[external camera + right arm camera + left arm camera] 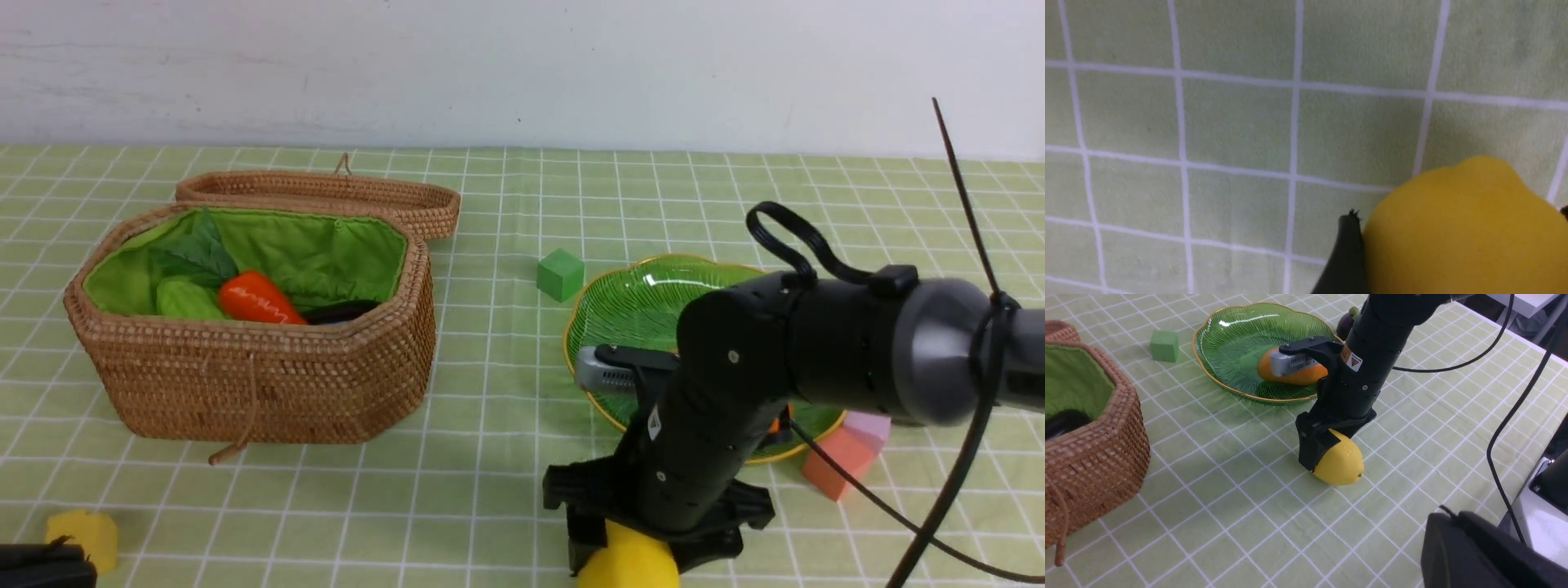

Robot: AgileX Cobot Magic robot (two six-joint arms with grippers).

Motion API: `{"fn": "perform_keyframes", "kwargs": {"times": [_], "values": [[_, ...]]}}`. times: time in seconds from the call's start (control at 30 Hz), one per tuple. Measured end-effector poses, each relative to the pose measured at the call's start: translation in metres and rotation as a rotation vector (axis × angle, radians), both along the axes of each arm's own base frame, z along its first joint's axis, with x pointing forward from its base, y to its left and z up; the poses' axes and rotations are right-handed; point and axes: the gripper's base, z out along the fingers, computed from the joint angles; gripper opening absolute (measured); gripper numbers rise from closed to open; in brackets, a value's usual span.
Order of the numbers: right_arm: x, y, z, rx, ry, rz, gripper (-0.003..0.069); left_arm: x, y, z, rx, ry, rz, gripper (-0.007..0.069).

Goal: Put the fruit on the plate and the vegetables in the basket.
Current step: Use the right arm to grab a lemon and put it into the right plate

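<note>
Here the right gripper stands straight down at lower centre of the front view, its jaws open around the lemon, which sits on the checked cloth. The plate lies just beyond, up and slightly right in that frame, with the mango already on it. The lemon looks smooth, bright yellow, its long axis roughly level; the left gripper sits far off at lower left, and I cannot tell its opening.

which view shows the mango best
The left wrist view: the orange-yellow oblong toy mango lies on the scalloped green glass plate, partly behind the right arm. The front view shows only an orange sliver; the right wrist view shows none.
</note>
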Motion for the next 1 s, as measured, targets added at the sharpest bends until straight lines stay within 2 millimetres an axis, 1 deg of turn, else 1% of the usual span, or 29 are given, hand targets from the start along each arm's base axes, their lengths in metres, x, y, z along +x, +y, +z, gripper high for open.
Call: {"fn": "perform_keyframes", "kwargs": {"times": [0.1, 0.17, 0.23, 0.27, 0.3, 0.33, 0.37, 0.43, 0.47, 0.5, 0.53, 0.6, 0.63, 0.67, 0.73, 0.77, 0.9, 1.0], "values": [[0.0, 0.0, 0.012, -0.021, 0.013, 0.026, 0.0585, 0.0, 0.0, 0.0, 0.0, 0.0, 0.0, 0.0005], [0.002, 0.0, 0.028, -0.015, -0.02, 0.04, 0.0585, 0.0, 0.0, 0.0, 0.0, 0.0, 0.0, 0.0005], [0.007, 0.001, 0.052, -0.001, -0.094, 0.056, 0.0585, 0.0, 0.0, 0.0, -0.004, -0.004, 0.001, 0.0005], [0.009, 0.001, 0.058, -0.001, -0.121, 0.061, 0.0585, 0.0, 0.0, 0.001, -0.007, -0.007, 0.002, 0.0005], [0.014, -0.001, 0.069, -0.007, -0.172, 0.064, 0.0585, 0.001, 0.0, 0.002, -0.016, -0.016, 0.004, 0.0005], [0.02, -0.003, 0.076, -0.014, -0.214, 0.057, 0.0585, 0.001, -0.001, 0.003, -0.025, -0.025, 0.006, 0.0005], [0.026, -0.006, 0.081, -0.022, -0.26, 0.046, 0.0585, 0.002, -0.001, 0.004, -0.037, -0.037, 0.008, 0.0005], [0.042, -0.015, 0.086, -0.036, -0.353, 0.013, 0.0585, 0.003, -0.001, 0.008, -0.063, -0.063, 0.014, 0.0005], [0.048, -0.018, 0.087, -0.041, -0.383, 0.002, 0.0585, 0.003, -0.001, 0.009, -0.071, -0.072, 0.016, 0.0005], [0.063, -0.026, 0.085, -0.043, -0.452, -0.028, 0.0585, 0.004, -0.002, 0.011, -0.09, -0.091, 0.021, 0.0005], [0.069, -0.029, 0.084, -0.043, -0.477, -0.039, 0.0585, 0.004, -0.002, 0.012, -0.097, -0.098, 0.022, 0.0005], [0.091, -0.041, 0.075, -0.028, -0.558, -0.079, 0.0585, 0.005, -0.002, 0.015, -0.122, -0.122, 0.028, 0.0005], [0.095, -0.042, 0.074, -0.025, -0.572, -0.082, 0.0585, 0.005, -0.002, 0.015, -0.125, -0.125, 0.029, 0.0005], [0.106, -0.046, 0.068, -0.007, -0.612, -0.098, 0.0585, 0.006, -0.002, 0.016, -0.132, -0.132, 0.031, 0.0005], [0.114, -0.048, 0.063, 0.01, -0.641, -0.109, 0.0585, 0.006, -0.002, 0.016, -0.135, -0.135, 0.031, 0.0005], [0.122, -0.049, 0.056, 0.031, -0.677, -0.117, 0.0585, 0.006, -0.002, 0.017, -0.136, -0.136, 0.031, 0.0005], [0.132, -0.051, 0.049, 0.056, -0.716, -0.129, 0.0594, 0.006, -0.002, 0.016, -0.133, -0.132, 0.031, 0.0005], [0.132, -0.052, 0.049, 0.054, -0.717, -0.129, 0.0656, 0.006, -0.002, 0.016, -0.129, -0.129, 0.03, 0.0005]]}}
